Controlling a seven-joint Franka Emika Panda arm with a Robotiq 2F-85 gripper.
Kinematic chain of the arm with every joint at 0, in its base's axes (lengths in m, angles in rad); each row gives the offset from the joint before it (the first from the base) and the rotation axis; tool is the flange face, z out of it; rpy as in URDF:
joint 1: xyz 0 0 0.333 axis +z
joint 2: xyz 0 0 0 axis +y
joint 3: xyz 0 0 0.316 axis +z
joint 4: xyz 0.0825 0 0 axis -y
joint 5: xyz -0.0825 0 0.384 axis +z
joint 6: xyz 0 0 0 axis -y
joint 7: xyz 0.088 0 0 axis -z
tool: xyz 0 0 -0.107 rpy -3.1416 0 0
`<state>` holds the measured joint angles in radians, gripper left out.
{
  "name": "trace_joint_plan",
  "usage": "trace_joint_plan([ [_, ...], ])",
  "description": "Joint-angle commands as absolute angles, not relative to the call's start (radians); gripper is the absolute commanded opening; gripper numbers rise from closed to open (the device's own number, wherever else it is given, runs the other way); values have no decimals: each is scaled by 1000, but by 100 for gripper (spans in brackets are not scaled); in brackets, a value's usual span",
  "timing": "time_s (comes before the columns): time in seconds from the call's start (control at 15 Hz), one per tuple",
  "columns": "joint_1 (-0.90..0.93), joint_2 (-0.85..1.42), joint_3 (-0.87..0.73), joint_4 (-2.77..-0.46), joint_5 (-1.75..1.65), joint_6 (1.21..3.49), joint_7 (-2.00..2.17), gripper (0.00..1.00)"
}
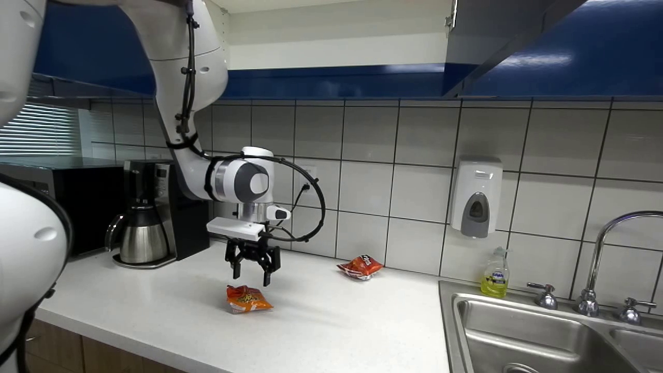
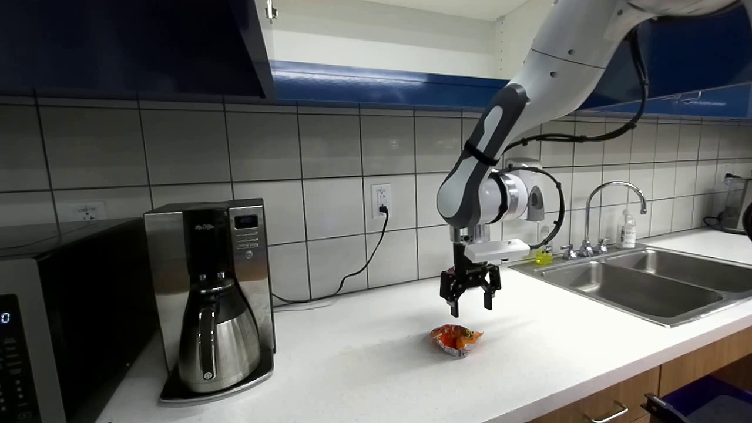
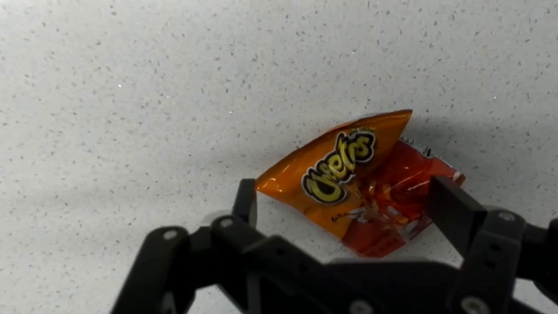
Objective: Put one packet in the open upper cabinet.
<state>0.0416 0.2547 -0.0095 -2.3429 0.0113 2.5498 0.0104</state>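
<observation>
Orange packet [image 3: 355, 185], lengthwise across wrist view

Crinkled, orange and red with yellow lettering, the packet [image 3: 358, 185] lay on the tabletop [image 1: 336, 321], corners toward nine and one o'clock in the wrist view, and the white-lined, blue-edged open upper cabinet [image 1: 336, 49] hung toward its one o'clock in an exterior view.

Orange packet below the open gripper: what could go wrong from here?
On lowering, the gripper might squash the orange packet: one finger overlaps its red side in the wrist view. Being crinkled, it could slip when pinched. The arm, overlapping the open upper cabinet in both exterior views, might bump its edge.
</observation>
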Motion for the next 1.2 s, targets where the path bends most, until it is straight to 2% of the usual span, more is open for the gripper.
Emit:
trace_joint_plan([
  [0.0, 14, 266, 30, -2334, 44, 2539, -92, 100],
  [1.13, -7, 354, 63, -2265, 30, 2558, -321, 100],
])
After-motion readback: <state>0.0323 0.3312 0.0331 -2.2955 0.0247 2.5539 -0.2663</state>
